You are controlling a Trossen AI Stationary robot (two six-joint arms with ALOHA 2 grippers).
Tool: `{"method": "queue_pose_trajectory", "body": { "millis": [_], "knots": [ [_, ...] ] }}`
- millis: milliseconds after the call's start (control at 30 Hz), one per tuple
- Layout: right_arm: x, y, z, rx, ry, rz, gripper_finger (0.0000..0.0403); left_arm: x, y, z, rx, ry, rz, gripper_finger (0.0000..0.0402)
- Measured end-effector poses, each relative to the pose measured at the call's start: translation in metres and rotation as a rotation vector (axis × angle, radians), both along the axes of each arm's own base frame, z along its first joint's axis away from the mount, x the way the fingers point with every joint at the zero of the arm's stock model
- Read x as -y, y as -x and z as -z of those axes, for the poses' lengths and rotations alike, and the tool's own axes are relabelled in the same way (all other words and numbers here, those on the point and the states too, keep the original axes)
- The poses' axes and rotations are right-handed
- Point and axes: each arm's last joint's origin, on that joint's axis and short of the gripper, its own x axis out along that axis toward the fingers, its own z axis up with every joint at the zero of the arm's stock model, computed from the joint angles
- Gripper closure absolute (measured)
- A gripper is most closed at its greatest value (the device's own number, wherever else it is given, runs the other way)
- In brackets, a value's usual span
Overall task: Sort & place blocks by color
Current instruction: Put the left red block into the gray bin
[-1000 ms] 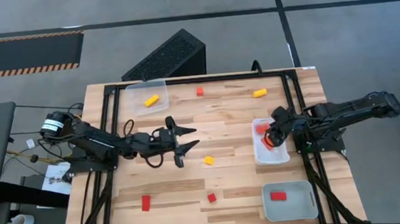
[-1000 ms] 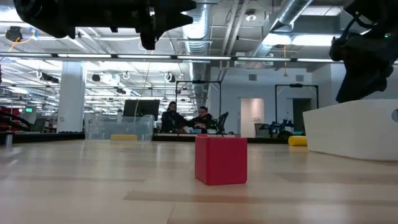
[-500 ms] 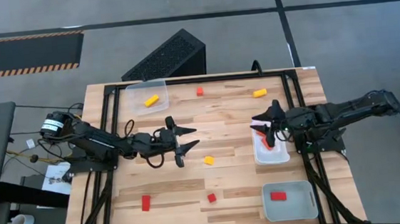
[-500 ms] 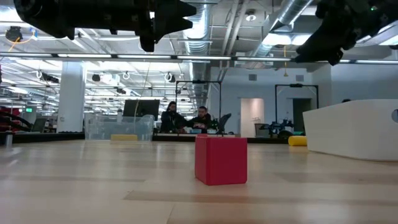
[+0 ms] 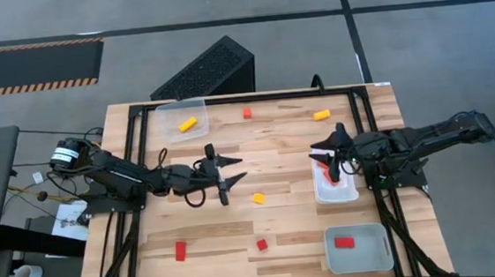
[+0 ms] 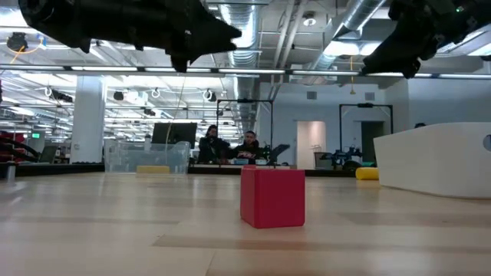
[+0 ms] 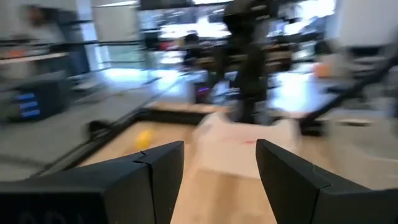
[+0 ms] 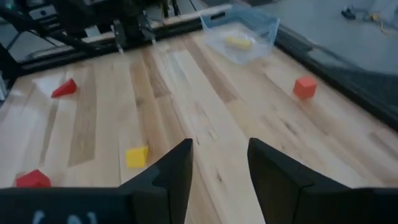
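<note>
My left tool (image 5: 226, 177) hangs above the middle of the tabletop (image 5: 275, 145), fingers spread wide and empty. The nearest loose piece is the small yellow block (image 5: 258, 198), lying on the wood just beyond my left fingertips, toward the right and a little nearer the front edge. It looks like a short cube set at an angle, so it has no real long axis to line up with. My left arm is clearly the closer one to it.

My right tool (image 5: 332, 146) is raised over the far edge of the white tray (image 5: 321, 193) on the right side, its fingers apart and holding nothing. That tray holds red or orange pieces I cannot separate. A second tray (image 5: 379, 255) near the front right corner holds a red block (image 5: 344, 241).

Other pieces lie well apart:
- a red bar (image 5: 180, 251) and a red cube (image 5: 261, 244) near the front
- an orange cube (image 5: 247, 113) and a yellow bar (image 5: 321, 114) at the far edge
- a yellow bar in the clear tray (image 5: 199, 105) (image 5: 187, 124) at the far left

I judge the yellow cube belongs in that clear tray.
</note>
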Motion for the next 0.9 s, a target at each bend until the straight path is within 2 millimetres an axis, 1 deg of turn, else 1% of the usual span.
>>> {"method": "queue_pose_trajectory", "body": {
  "millis": [67,133,267,367,433,567,667,767,833,900],
  "knots": [
    [0.0,0.0,-0.004,0.01,0.027,-0.013,0.0231,0.002,-0.001,-0.003,0.023,0.001,0.101,0.0213],
    [0.0,-0.001,-0.011,0.025,0.049,-0.022,0.0233,0.003,0.002,-0.007,0.022,-0.014,0.161,0.0214],
    [-0.002,0.0,-0.028,0.075,0.051,-0.035,0.0236,-0.002,0.017,-0.032,0.075,-0.021,0.148,0.0227],
    [-0.003,-0.001,-0.035,0.113,0.082,-0.055,0.0238,-0.008,0.026,-0.043,0.08,-0.026,0.124,0.0239],
    [-0.004,-0.002,-0.038,0.137,0.102,-0.066,0.0239,-0.011,0.03,-0.047,0.074,-0.014,0.112,0.0245],
    [-0.005,-0.007,-0.039,0.152,0.109,-0.067,0.0239,-0.014,0.031,-0.038,-0.027,-0.002,0.108,0.0253],
    [-0.006,-0.012,-0.035,0.123,0.113,-0.071,0.0239,-0.014,0.029,-0.03,-0.082,0.014,0.111,0.0255],
    [-0.007,-0.019,-0.03,0.094,0.119,-0.072,0.0241,-0.015,0.025,-0.023,-0.059,0.069,0.086,0.0256],
    [-0.007,-0.027,-0.029,0.104,0.13,-0.068,0.0243,-0.017,0.022,-0.021,-0.031,0.076,0.078,0.0256],
    [-0.006,-0.033,-0.027,0.098,0.143,-0.065,0.0246,-0.019,0.018,-0.016,-0.043,0.065,0.07,0.0256]
  ]
}}
